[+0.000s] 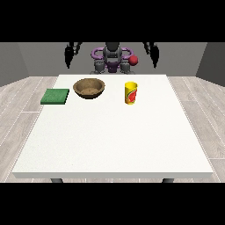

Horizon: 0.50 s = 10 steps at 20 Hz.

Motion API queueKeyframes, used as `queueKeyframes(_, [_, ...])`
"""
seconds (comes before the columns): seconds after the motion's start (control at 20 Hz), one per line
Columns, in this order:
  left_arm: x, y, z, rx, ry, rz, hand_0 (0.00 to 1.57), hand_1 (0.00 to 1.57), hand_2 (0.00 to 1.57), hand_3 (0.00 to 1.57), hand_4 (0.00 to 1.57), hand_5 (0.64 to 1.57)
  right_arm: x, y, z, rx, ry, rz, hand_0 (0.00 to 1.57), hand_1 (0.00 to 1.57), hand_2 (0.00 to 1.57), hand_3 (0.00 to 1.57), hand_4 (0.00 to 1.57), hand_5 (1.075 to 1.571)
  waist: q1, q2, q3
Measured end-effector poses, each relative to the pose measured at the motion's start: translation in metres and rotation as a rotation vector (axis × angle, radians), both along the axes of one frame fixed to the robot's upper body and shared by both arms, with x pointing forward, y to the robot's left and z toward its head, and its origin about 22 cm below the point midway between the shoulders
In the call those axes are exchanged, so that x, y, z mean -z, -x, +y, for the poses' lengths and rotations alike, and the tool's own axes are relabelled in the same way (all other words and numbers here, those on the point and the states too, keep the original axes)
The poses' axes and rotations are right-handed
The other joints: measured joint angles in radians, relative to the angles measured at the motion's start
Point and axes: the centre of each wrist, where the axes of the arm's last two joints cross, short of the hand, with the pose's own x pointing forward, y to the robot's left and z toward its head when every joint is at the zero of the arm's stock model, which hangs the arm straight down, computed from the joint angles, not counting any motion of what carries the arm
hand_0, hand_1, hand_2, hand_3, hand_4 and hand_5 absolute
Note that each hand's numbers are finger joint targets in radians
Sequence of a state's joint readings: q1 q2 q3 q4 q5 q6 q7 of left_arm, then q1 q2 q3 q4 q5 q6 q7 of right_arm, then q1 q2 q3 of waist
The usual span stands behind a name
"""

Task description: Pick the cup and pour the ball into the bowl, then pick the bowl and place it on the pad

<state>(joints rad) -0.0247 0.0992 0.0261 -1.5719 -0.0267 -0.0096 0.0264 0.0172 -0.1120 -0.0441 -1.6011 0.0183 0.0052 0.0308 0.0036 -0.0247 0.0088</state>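
Centrally, round wooden bowl (89, 88) (brown) — yellow cylindrical cup (131, 92), flat green pad (55, 96)

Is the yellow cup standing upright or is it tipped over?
Upright. The yellow cup stands on the white table with its open rim facing up, right of the wooden bowl. Its contents cannot be seen.

a large white table (110, 140) fills the middle of the room, its top flat and evenly lit, with two dark legs (56, 180) just showing under the near edge. the floor (17, 105) around it is pale grey wooden planks. behind stand plain grey walls (39, 57), darker towards the corners on both sides.
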Motion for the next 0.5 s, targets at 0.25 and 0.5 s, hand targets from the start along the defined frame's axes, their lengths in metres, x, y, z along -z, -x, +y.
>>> queueKeyframes(0.25, [-0.019,-0.002,0.004,0.004,-0.018,-0.02,0.0,0.0,0.0,0.0,0.0,1.47,-0.02,-0.002,-0.005,-0.008,0.024,-0.025,0.0,0.0,0.0,0.0,0.12,1.563,0.0,-0.156,-0.0054])
queueKeyframes(0.5, [-0.007,0.008,-0.028,-0.025,0.08,-0.104,0.0,0.0,0.0,0.0,0.0,1.473,0.012,0.018,-0.032,-0.003,-0.098,-0.046,0.0,0.0,0.0,0.0,0.0,1.563,-0.011,-0.127,-0.0067])
